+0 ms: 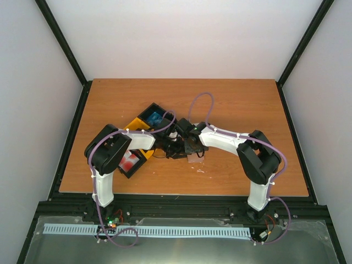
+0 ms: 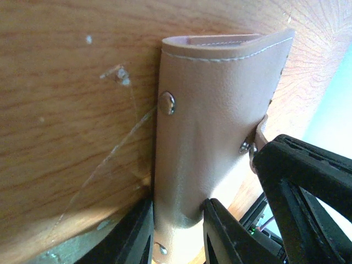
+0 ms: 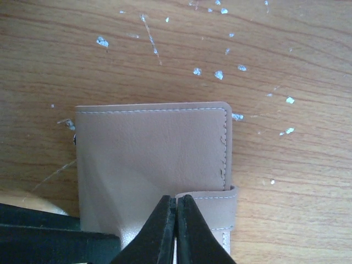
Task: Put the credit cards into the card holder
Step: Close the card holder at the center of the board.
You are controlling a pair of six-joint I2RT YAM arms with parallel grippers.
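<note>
Wooden worktop [image 1: 231, 104] centre carries the card holder [image 3: 148, 148], likely light, floppy leather best pinched at a cover edge; left gripper [image 2: 179, 236] clamps its cover, right gripper [image 3: 176, 206] closed together at its edge.

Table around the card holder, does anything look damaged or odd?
Yes. The table looks worn: pale chipped flecks dot the wood beyond the card holder, and a thin curved line, possibly a scratch, runs beside it.
</note>
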